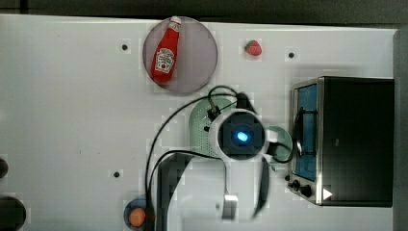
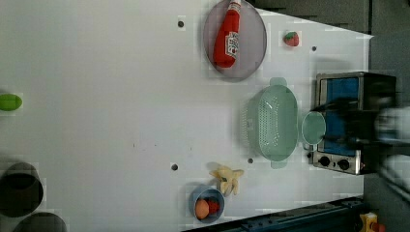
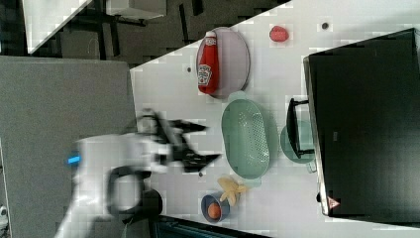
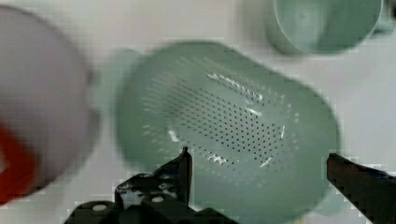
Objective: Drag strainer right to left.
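A matte white table point(image 2: 96, 121) carries everything. The gripper point(image 4: 257, 163) hangs above the strainer point(image 2: 273, 121) with its fingers spread wide, holding nothing. The strainer, a pale mint oval of perforated plastic with small rim handles, sits between the greyish plate point(image 2: 254, 43) and the round mint cup point(image 2: 313, 128), beside the toaster oven point(image 2: 348, 121).

Mint-green strainer point(image 2: 272, 122) dotted with holes; red ketchup bottle point(image 2: 228, 36).

Bright, even light; motion-blurred arm point(image 3: 124, 163)
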Action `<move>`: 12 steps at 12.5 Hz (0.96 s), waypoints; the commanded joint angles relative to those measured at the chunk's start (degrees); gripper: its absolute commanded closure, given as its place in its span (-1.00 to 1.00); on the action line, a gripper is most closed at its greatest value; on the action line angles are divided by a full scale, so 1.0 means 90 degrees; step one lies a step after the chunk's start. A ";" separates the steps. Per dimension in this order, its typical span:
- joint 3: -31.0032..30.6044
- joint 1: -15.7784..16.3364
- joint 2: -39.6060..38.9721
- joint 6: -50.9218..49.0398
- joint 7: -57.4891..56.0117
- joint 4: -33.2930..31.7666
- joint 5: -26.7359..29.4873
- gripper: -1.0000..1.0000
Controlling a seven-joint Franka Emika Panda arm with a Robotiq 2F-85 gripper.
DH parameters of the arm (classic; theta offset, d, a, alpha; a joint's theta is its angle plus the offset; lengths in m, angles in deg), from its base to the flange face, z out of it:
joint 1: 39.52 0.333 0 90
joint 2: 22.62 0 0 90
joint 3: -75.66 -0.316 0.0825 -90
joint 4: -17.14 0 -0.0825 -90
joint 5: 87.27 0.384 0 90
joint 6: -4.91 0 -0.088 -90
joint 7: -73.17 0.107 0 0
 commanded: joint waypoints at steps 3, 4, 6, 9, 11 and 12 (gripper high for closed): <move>-0.0225 0.0069 -0.1098 0.1811 0.2272 -0.0455 0.0055 -1.00; -0.0279 0.0101 -0.1434 0.2068 0.2741 -0.0451 0.0057 -1.00; -0.0418 0.0188 -0.2035 0.2764 0.3529 -0.0445 0.0057 -1.00; -0.0494 0.0334 -0.2659 0.3698 0.3587 -0.0439 0.0057 -1.00; -0.0495 0.0428 -0.2900 0.3727 0.3586 -0.0390 0.0057 -1.00; -0.0496 0.0472 -0.2954 0.3722 0.3589 -0.0362 0.0057 -1.00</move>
